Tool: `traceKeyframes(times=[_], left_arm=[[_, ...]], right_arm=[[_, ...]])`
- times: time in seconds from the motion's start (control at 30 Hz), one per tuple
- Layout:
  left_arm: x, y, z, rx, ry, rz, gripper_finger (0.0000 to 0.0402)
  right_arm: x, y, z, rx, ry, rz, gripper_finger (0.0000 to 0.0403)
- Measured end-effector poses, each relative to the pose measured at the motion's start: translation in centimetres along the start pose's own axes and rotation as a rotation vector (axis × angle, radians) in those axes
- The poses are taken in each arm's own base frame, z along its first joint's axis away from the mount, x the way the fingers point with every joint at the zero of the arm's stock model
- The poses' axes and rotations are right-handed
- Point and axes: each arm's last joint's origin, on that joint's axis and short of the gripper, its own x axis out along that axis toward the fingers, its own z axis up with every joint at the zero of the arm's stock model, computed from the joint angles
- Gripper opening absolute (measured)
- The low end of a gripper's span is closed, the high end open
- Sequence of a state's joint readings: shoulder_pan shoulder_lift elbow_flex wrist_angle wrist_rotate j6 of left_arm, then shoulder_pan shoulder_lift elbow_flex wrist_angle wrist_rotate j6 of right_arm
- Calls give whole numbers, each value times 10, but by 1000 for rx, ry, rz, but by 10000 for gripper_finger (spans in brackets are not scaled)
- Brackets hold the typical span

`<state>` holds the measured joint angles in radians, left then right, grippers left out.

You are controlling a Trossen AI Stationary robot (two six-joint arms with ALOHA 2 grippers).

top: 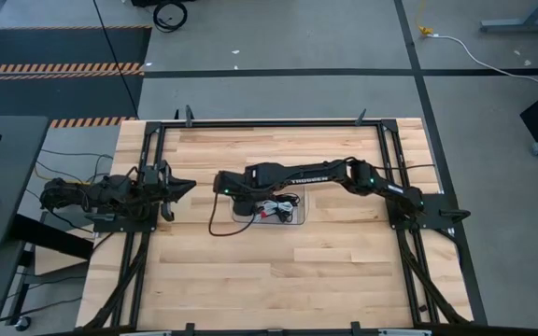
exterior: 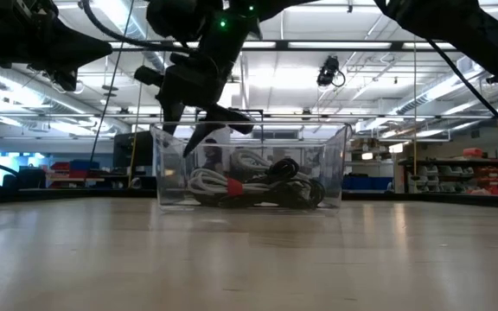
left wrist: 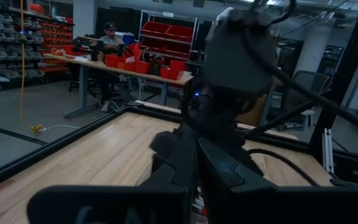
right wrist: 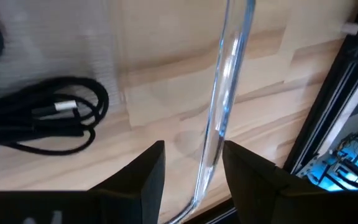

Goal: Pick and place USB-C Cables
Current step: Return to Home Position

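Observation:
A clear plastic box (top: pixel 292 198) stands at the table's middle. It holds several coiled USB-C cables (exterior: pixel 249 183): white, black, and one with red. My right gripper (right wrist: pixel 192 167) is open just above the box's left wall (right wrist: pixel 219 124), one finger on each side of the rim and apart from it. In the low view my right gripper (exterior: pixel 199 121) hangs over that wall. A black cable coil (right wrist: pixel 48 118) lies flat on the box's floor. My left gripper (top: pixel 183 187) waits shut at the table's left side, pointing toward the box.
A thin black wire (top: pixel 215 222) loops from my right arm's wrist by the box's left side. Black frame rails (top: pixel 148 168) run along the table's edges. Bare wood (top: pixel 278 280) lies between the box and the near edge. A person (left wrist: pixel 109 37) sits at a bench far behind.

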<state>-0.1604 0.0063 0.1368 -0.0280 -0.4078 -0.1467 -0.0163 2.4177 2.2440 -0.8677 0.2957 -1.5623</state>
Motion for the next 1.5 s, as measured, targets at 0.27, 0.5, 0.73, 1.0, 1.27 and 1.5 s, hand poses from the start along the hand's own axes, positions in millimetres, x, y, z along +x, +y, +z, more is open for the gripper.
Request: traceKeyframes(times=[0.27, 0.5, 0.73, 1.0, 1.27, 1.5], left_arm=[[0, 0, 0, -1, -1, 0, 25], [0, 0, 0, -7, 0, 0, 25], [0, 0, 0, -6, 4, 0, 25], [0, 0, -1, -5, 6, 0, 25], [0, 0, 0, -25, 5, 0, 25], [0, 0, 0, -30, -3, -1, 25]], right_arm=[[-30, -9, 6, -2, -16, -75, 167], [-50, -13, 4, 41, -14, -106, 167], [-72, -16, -5, 75, 70, -131, 167], [-121, -12, -20, 279, 63, -133, 168], [-159, 10, -38, 705, 97, -2, 168], [-169, 34, -49, 1025, 181, 203, 166]])
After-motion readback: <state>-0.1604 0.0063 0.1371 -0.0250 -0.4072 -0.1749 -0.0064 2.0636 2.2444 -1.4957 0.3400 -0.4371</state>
